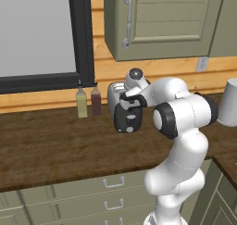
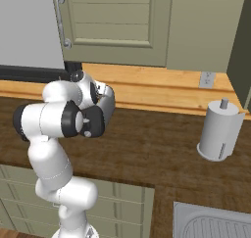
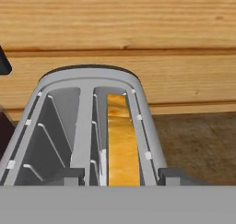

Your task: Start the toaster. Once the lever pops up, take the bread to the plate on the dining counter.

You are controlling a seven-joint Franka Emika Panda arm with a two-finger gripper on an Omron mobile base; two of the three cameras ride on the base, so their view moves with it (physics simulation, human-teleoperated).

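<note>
In the hand view I look down into the chrome toaster (image 3: 86, 126), which stands against the wooden back wall. A tan slice of bread (image 3: 122, 140) stands on edge in its right slot; the left slot holds nothing. My gripper (image 3: 125, 176) hovers just above that slot and is open, with one dark fingertip (image 3: 74, 175) on each side of the bread and a gap between each tip and the slice. In the left base view the dark hand covers part of the toaster (image 1: 113, 92). The plate and the dining counter are out of view.
Two slim bottles (image 1: 82, 103) (image 1: 96, 100) stand just left of the toaster on the wooden worktop (image 1: 51, 150). A paper towel roll (image 2: 219, 130) stands to the right, with a sink (image 2: 215, 223) at the front right corner. Wall cabinets (image 1: 157, 22) hang overhead.
</note>
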